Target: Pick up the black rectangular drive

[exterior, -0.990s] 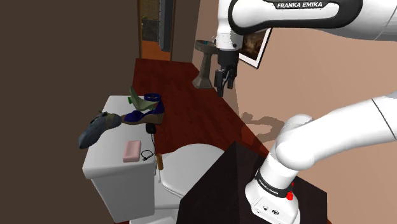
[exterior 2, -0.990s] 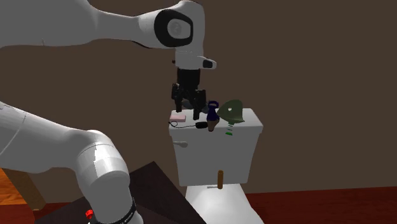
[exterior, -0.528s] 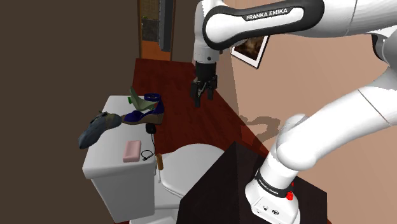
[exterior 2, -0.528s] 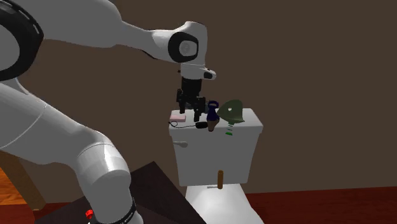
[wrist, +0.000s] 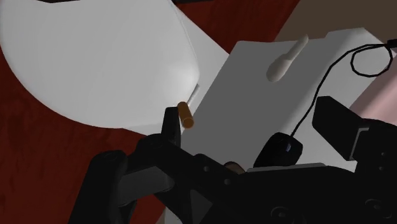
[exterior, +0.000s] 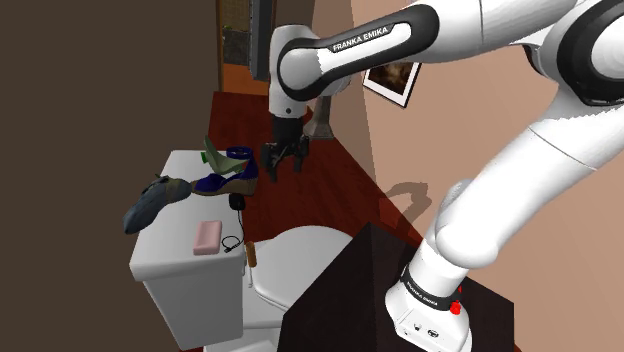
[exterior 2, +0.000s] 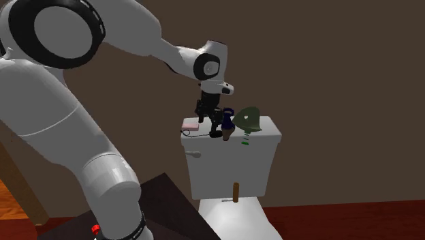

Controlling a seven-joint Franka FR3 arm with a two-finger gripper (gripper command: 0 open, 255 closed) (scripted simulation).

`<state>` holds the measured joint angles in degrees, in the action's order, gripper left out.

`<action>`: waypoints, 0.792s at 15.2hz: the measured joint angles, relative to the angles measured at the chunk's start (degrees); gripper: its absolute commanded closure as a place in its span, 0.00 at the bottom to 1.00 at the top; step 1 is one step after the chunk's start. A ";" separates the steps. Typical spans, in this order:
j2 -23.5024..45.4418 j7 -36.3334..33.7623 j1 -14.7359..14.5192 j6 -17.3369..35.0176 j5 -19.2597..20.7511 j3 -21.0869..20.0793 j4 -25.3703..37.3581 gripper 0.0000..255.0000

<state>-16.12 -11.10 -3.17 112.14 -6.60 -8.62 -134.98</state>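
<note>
Hangs mid-frame, gripper (exterior: 283, 160) spread wide and empty, up-right of the black drive (exterior: 238, 201), presumably staging a descent.

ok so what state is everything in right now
pincer: open, empty, in the air
black drive: flat on the tank lid, untouched
pink bar: flat on the tank lid
blue shoe: upright on its sole
toilet cover: shut

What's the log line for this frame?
phase: pre-grasp | gripper: open, empty, beside toilet tank | black drive: on the tank, cabled, untouched | nearby: blue shoe, pink block
</note>
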 measured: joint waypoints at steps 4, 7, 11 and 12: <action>7.72 -2.94 -0.74 5.34 -1.52 -1.40 3.27 0.00; 13.88 -5.10 -1.29 8.31 -2.21 -2.23 7.18 0.00; 20.23 -7.40 -2.13 11.85 -2.62 -3.07 10.71 0.00; 20.88 -7.32 -2.12 12.65 -2.61 -3.05 10.56 0.00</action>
<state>4.76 -18.42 -5.29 124.80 -9.21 -11.67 -124.42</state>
